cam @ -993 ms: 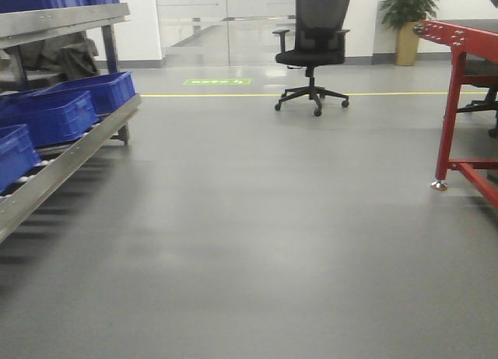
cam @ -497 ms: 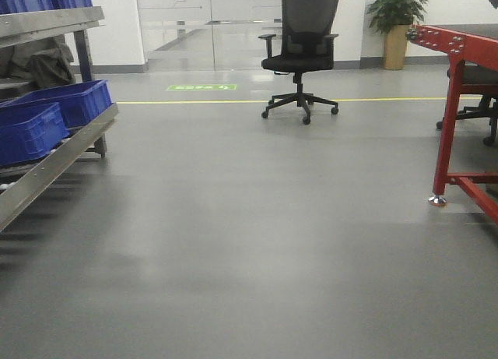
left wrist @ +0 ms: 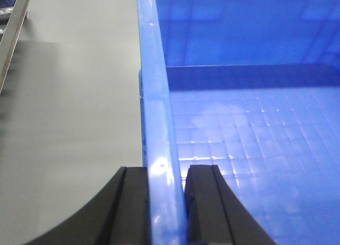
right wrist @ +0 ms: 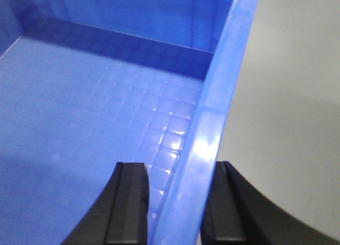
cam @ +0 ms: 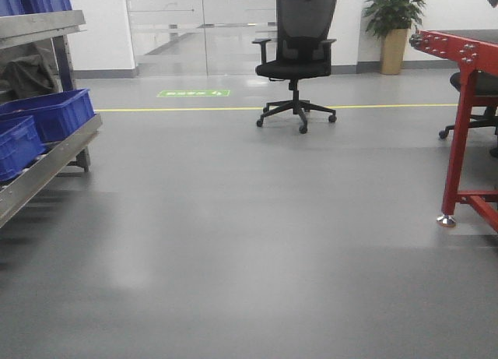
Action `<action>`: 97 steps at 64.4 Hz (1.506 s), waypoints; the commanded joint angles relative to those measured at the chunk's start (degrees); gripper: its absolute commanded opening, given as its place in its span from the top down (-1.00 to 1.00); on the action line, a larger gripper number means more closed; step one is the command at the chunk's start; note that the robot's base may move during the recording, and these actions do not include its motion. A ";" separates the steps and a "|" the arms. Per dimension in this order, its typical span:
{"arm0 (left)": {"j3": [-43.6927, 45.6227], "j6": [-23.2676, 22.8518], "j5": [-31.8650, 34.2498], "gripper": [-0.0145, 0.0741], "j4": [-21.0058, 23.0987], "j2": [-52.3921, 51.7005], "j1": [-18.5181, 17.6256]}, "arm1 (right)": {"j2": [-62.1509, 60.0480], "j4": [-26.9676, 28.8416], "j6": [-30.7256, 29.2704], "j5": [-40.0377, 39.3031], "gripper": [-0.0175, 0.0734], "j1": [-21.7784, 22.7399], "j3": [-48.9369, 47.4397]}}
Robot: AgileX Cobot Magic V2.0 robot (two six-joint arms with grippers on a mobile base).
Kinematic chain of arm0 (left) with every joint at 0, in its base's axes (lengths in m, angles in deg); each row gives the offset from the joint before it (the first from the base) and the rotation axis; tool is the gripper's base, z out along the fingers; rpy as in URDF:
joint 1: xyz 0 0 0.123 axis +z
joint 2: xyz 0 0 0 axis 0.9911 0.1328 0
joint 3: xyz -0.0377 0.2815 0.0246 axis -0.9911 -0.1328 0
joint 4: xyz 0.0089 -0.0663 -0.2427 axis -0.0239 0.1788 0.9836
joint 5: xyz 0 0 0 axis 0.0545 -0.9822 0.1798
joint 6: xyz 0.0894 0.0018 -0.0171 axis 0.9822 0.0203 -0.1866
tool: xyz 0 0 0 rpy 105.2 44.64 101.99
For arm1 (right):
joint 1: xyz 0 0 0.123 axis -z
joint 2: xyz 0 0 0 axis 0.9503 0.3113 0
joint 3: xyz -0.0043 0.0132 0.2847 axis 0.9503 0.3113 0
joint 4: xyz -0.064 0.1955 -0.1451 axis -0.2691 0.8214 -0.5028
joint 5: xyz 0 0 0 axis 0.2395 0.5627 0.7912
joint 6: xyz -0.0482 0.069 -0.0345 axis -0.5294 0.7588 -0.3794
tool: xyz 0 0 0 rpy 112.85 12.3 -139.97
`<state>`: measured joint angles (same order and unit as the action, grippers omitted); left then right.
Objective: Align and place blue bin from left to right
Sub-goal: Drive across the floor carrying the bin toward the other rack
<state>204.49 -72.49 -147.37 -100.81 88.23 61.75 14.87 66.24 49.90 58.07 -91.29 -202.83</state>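
1. The left gripper (left wrist: 166, 176) is closed narrowly on the left rim of a blue plastic bin (left wrist: 244, 149) with a gridded floor. One black finger (left wrist: 133, 202) presses the outer face and the other sits inside the wall.
2. In the left wrist view the glossy rim runs from between the fingers up to the top edge. The bin's interior lies to its right and grey floor (left wrist: 69, 123) to its left. A strip of metal rail (left wrist: 13, 32) crosses the upper left corner.
3. The right gripper (right wrist: 178, 176) likewise clamps the same blue plastic bin (right wrist: 79, 123) on its opposite wall. One black finger (right wrist: 130, 202) is inside the bin and the other outside, over bare floor.
4. The bin is thus held between both arms, above the floor. It does not show in the front view, so its spot in the room cannot be told.
5. The front view shows a metal roller rack (cam: 47, 168) at the left edge, carrying blue plastic crates (cam: 54, 114) on its sloped lower level and more on its top shelf.
6. A black mesh office chair (cam: 296, 55) stands beyond a yellow floor line (cam: 389, 106), near a green floor marking (cam: 193, 93).
7. A red metal frame (cam: 459, 141) stands at the right, well apart from the rack. A potted plant (cam: 393, 16) is by the back wall, and glass doors (cam: 202, 24) are to the left of the chair.
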 commanded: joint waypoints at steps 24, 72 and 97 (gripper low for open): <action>0.94 0.72 5.68 0.69 0.48 -1.43 -0.73 | -0.71 -0.79 -0.31 -5.05 0.79 0.27 -0.46; 0.94 0.72 5.84 0.69 0.48 -1.43 -0.73 | -0.71 -0.79 -0.31 -5.05 0.79 0.27 -0.46; 0.94 0.72 5.95 0.69 0.48 -1.43 -0.73 | -0.71 -0.79 -0.31 -5.05 0.79 0.27 -0.46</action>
<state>204.49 -72.49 -147.28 -100.81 88.23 61.75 15.00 66.24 49.90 58.07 -91.29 -202.83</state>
